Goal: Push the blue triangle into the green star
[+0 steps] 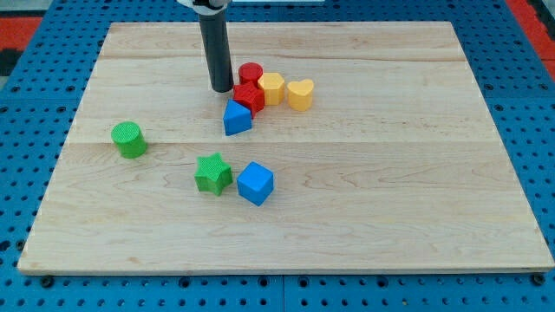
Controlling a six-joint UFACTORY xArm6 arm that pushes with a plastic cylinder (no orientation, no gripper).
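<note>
The blue triangle (236,118) lies near the board's middle, touching the red block (250,96) above it. The green star (212,173) lies below and slightly to the left of the triangle, apart from it. My tip (221,89) rests on the board just above and left of the blue triangle, close to the red blocks, a small gap from the triangle.
A red cylinder (251,73), a yellow hexagon-like block (272,87) and a yellow heart (300,94) cluster at the triangle's upper right. A blue cube (255,183) sits right of the star. A green cylinder (128,139) lies at the left. The wooden board (416,173) has blue pegboard around it.
</note>
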